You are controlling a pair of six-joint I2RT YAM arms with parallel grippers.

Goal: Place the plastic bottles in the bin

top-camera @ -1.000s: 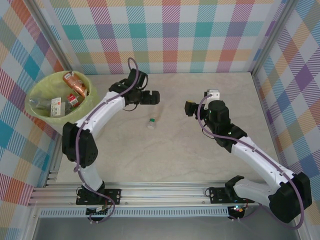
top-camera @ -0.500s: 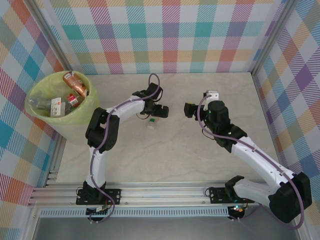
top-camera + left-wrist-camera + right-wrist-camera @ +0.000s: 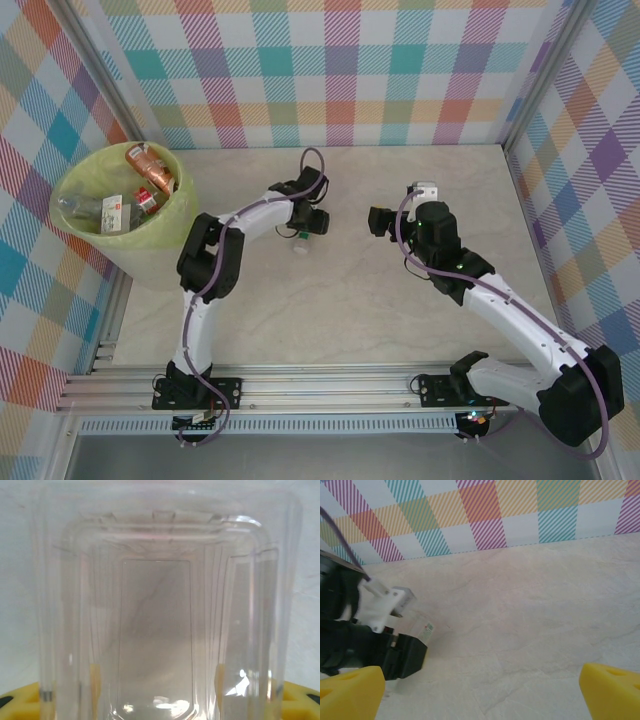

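Left pincer has moved onto remaining bottle, right of bin; grip indeterminate. Right pincer released. Other bottles binned.

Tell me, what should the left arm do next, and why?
Probably lift the bottle and carry it to the bin. The clear bottle sits between its yellow fingers, and it still has to go into the bin on the left.

Small clear plastic bottle — glossy, ribbed, transparent walls. Pale marbled tabletop — smooth, matt. Yellow-green plastic bin liner: thin, translucent. Silver front rail: bare metal.
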